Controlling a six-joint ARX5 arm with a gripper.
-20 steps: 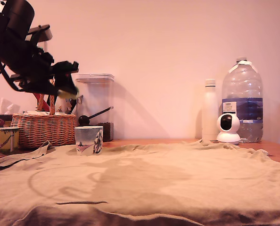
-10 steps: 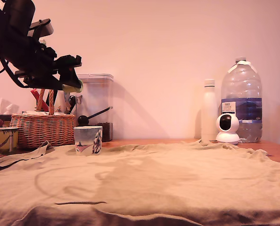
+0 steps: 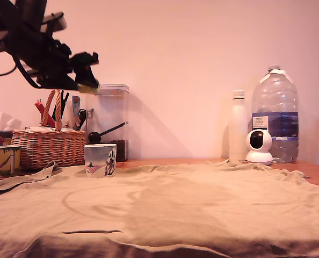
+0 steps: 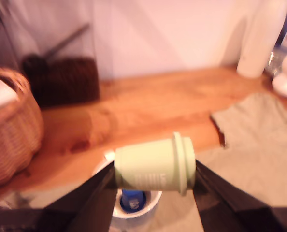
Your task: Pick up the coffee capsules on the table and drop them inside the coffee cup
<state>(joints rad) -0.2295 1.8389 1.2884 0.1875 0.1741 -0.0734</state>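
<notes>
Pale sage-green ribbed plastic capsule (image 4: pixel 154 164), faint whitish lettering on side. Dark blue capsule (image 4: pixel 132 200) inside short whitish cup (image 3: pixel 100 159) printed with pale blue and dark illustration. Black gripper (image 4: pixel 153 189). Olive-khaki crumpled cloth (image 3: pixel 165 209) over orange-brown wooden table (image 4: pixel 153 104). Tan woven wicker basket (image 3: pixel 48 146). White cylindrical bottle (image 3: pixel 238 126).

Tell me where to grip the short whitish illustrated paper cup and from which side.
Grip the short whitish illustrated cup across its straight side wall, coming level from the exterior view's right: it stands upright, the wicker basket crowds its other side, and a blue capsule lies inside.
</notes>
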